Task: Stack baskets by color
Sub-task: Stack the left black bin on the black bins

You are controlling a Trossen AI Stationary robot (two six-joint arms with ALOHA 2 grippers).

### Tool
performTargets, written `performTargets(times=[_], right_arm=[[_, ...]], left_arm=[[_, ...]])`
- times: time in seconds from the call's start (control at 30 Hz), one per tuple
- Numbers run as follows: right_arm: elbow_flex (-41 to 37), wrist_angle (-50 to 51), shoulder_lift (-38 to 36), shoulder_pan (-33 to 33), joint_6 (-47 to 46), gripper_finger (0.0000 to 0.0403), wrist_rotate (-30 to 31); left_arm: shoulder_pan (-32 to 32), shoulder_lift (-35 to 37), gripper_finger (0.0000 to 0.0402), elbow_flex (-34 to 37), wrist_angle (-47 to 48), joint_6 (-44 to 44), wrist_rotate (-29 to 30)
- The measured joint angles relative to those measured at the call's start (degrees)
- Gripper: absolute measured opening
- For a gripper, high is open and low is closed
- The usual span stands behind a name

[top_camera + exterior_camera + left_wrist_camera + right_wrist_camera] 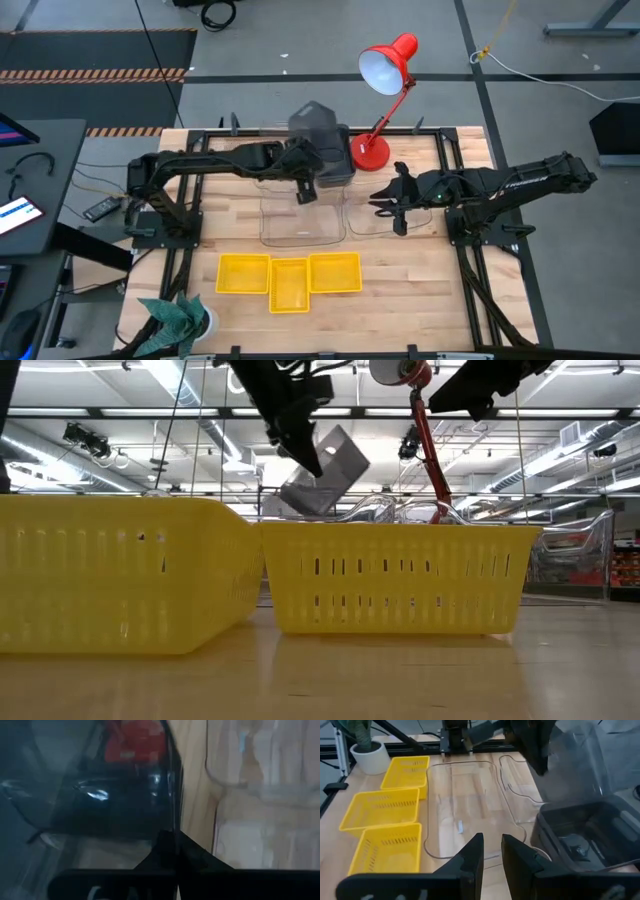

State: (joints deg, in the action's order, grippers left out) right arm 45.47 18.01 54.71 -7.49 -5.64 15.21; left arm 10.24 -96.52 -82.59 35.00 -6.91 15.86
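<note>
Grey basket (312, 122) clamped in left gripper (306, 190), lifted over second grey basket (335, 165); right gripper (398, 200) part-open, empty. Yellow baskets (289, 277), clear baskets (300, 215) unstacked.

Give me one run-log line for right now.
left gripper: shut on dark grey plastic basket, lifted, tilted | right gripper: open, empty, over clear transparent basket | three yellow slotted baskets: unstacked
</note>
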Motion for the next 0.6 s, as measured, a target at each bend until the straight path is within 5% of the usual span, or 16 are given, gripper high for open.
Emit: performTargets(times=[0.27,0.6], right_arm=[[0.0,-0.4,0.0,-0.4,0.7,0.0073,1.3],[0.0,-0.7,0.0,-1.6,0.7,0.0073,1.2]], left_arm=[[0.5,-3.6,0.0000,0.0,-6.4,-0.3,-2.7],[2.3,-6.0,0.0000,-2.3,0.6,0.3,-4.2]])
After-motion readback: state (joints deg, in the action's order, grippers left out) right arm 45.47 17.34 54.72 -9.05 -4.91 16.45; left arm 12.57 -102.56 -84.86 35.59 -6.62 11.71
